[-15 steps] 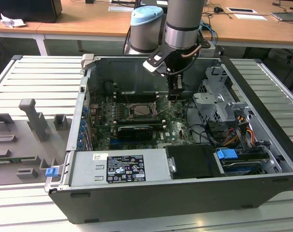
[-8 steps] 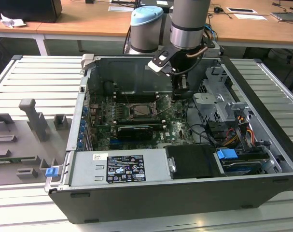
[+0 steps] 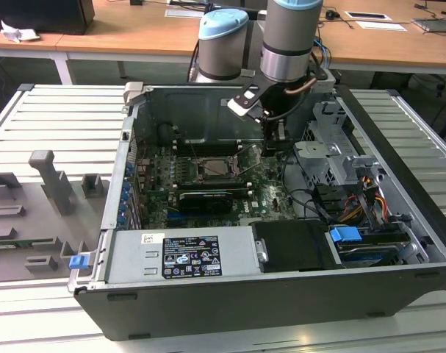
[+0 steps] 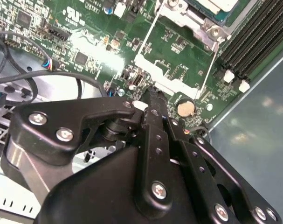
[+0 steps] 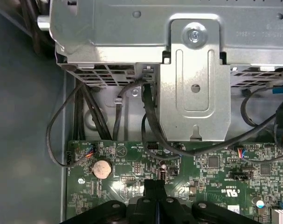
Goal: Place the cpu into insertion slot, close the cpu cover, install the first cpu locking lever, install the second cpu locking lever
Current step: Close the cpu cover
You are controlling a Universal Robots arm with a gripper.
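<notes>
The flat green circuit board carries long black memory slots and a round coppery coin cell. The boxy steel drive cage is plain silver-grey, the robot's metal jaws matt black.

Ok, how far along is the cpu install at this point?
Done: the pale silver square cpu appears to sit in the silver-rimmed dark insertion slot. In hand: the black gripper, fingers shut and empty, hangs by the free edge of the thin silver frame cpu cover, which stands open. Left: closing it, both locking levers.
</notes>
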